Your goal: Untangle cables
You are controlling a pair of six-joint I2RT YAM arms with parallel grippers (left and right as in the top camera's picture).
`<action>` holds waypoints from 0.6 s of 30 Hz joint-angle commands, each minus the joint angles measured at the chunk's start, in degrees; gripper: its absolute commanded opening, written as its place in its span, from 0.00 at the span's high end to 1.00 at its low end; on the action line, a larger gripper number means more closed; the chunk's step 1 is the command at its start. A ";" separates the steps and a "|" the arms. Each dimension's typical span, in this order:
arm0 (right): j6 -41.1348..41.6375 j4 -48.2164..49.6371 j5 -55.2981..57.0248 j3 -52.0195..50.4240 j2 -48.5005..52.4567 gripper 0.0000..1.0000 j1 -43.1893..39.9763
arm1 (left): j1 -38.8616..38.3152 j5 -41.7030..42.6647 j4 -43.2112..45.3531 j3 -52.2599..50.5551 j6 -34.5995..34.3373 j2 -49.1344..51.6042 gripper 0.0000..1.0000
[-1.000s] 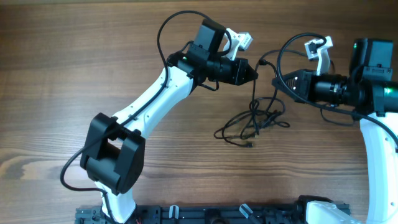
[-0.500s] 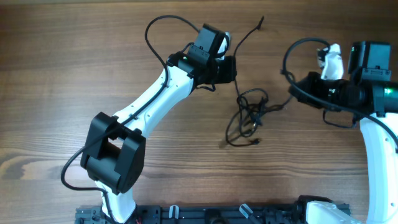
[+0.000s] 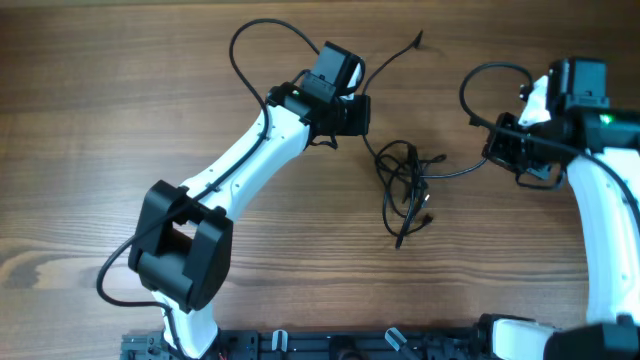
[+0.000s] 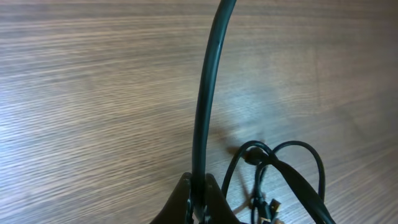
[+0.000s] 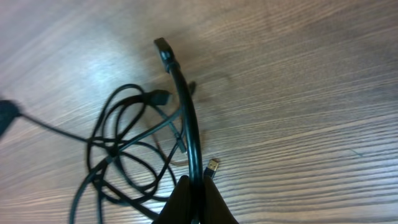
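One camera looks straight down from high above the tabletop [image 3: 90, 90]. Two wrist cameras sit low and close, all seeing the cables [image 3: 404, 168].

Left arm [image 3: 250, 150]: white moulded links, black joint housings, the largest a blocky black elbow [image 3: 180, 248]. Small green light [image 3: 293, 96] near the wrist. Thick black wire [image 3: 250, 40] loops off at the wrist's 11 o'clock, another at the elbow's 8 o'clock.

Right arm [image 3: 600, 230]: same white shell, boxy black wrist housing [image 3: 585, 80], green light, black wire loop at its 9 o'clock.

Left tool [image 4: 199, 202], right tool [image 5: 194, 202]: dark fingers tapering to a narrow tip.

Black base rail [image 3: 300, 345] at 6 o'clock of the overhead view.
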 commanded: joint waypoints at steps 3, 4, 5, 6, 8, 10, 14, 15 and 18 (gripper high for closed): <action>0.59 1.03 2.51 -0.11 5.57 0.96 0.07 | 2.27 -2.62 -2.67 -0.35 2.29 -6.36 0.96; 0.59 1.22 2.78 -0.11 6.19 0.96 0.07 | 2.58 -2.62 -3.34 -0.35 2.29 -6.73 0.96; 0.59 1.68 2.64 -0.11 6.60 0.96 0.07 | 3.04 -2.62 -3.91 -0.35 2.19 -7.08 0.96; -0.13 2.40 1.40 -0.11 6.60 0.96 0.07 | 3.54 -2.60 -4.31 -0.35 2.03 -7.61 0.96; -2.71 3.56 -1.77 0.68 6.21 0.96 -0.11 | 4.85 -2.58 -4.57 -0.26 2.03 -9.31 0.96; -3.69 3.56 -4.02 2.84 5.70 0.96 -0.90 | 6.34 -2.60 -4.57 0.11 1.40 -11.85 0.96; -4.50 2.34 -6.16 7.39 4.22 0.96 -4.59 | 9.62 -2.56 -4.57 0.50 -1.53 -17.92 0.96; -4.50 1.84 -6.32 8.52 4.00 0.96 -5.73 | 10.27 -2.56 -4.79 0.50 -2.08 -19.23 0.96; -4.55 1.07 -8.66 10.99 3.56 0.96 -9.86 | 11.96 -2.38 -6.01 0.50 -2.03 -22.91 0.96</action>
